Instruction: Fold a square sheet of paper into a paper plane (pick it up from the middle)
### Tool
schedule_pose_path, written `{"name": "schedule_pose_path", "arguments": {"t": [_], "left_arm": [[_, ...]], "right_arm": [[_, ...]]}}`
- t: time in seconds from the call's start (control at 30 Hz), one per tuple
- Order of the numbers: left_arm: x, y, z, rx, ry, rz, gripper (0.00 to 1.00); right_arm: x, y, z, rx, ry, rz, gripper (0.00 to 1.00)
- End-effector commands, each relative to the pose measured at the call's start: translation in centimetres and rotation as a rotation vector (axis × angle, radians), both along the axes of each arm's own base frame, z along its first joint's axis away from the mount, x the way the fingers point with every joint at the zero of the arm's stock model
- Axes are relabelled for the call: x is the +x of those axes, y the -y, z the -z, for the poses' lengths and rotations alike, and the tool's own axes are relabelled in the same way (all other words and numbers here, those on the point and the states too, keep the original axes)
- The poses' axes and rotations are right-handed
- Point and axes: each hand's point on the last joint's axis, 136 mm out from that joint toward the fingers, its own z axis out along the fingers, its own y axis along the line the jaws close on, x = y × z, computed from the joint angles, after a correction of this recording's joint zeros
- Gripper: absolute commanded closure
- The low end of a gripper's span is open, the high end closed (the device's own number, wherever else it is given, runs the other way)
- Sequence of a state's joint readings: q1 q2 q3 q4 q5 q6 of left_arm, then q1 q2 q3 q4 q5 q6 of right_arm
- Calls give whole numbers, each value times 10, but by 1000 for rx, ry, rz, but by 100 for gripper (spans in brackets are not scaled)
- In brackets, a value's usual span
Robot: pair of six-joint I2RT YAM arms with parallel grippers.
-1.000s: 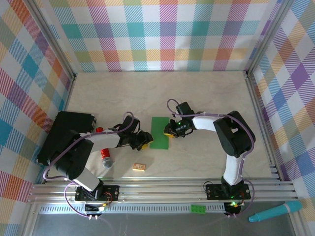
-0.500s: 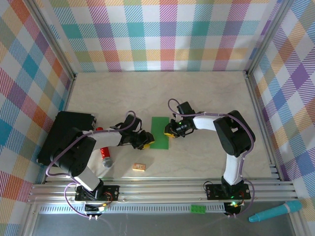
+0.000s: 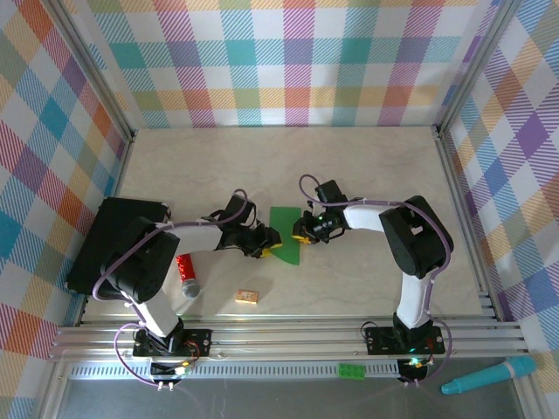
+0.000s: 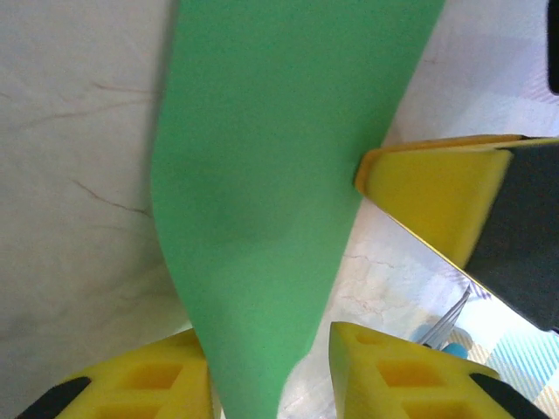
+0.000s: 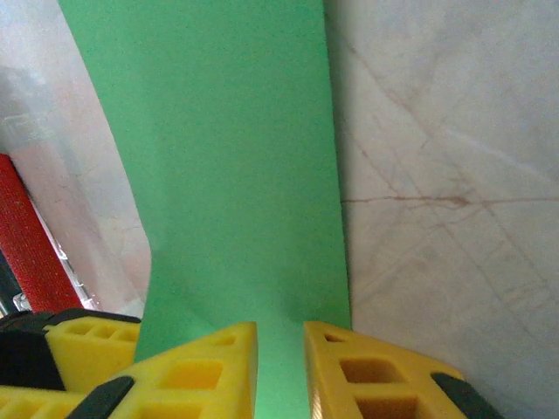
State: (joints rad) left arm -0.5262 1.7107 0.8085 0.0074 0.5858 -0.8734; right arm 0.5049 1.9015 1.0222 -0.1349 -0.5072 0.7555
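The square sheet of paper [image 3: 286,236], bright green, lies mid-table as a narrow strip with its left side curled up off the surface. My left gripper [image 3: 267,244] is at that left edge. In the left wrist view the sheet [image 4: 262,175] runs down between the yellow fingers of my left gripper [image 4: 262,339], against the left one, with bare table showing before the right one. My right gripper [image 3: 302,234] is at the strip's right edge. In the right wrist view my right gripper [image 5: 279,330] has its fingers part open with the paper [image 5: 236,148] seen through the gap between them.
A black box [image 3: 112,240] sits at the left. A red cylinder with a grey cap [image 3: 186,272] and a small tan block [image 3: 247,297] lie near the front. A green brick [image 3: 353,370] and a teal pen [image 3: 489,375] rest beyond the front rail.
My left gripper has slid right to the paper's left edge, and that edge has curled up. Its jaws have narrowed slightly. The right gripper has stayed put.
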Motion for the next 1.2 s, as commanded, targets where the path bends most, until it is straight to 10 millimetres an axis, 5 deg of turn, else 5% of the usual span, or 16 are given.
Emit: {"name": "schedule_pose_path", "arguments": {"t": [0.0, 0.37, 0.63, 0.77, 0.97, 1.17], "left_arm": [[15, 1, -6, -36, 23, 1, 65], [25, -7, -1, -43, 3, 6, 75], [34, -5, 0, -66, 2, 20, 92], [37, -6, -1, -65, 8, 10, 100], [41, -12, -7, -78, 29, -86, 100], [42, -25, -12, -77, 48, -218, 100]], "right_arm": [[-7, 16, 23, -64, -53, 23, 76], [-2, 13, 15, -34, -6, 4, 74], [6, 5, -5, 16, 92, -40, 70], [15, 6, -25, 14, 192, -64, 55], [25, 12, -72, 1, 454, -123, 31], [16, 6, -86, 24, 574, -237, 23]]}}
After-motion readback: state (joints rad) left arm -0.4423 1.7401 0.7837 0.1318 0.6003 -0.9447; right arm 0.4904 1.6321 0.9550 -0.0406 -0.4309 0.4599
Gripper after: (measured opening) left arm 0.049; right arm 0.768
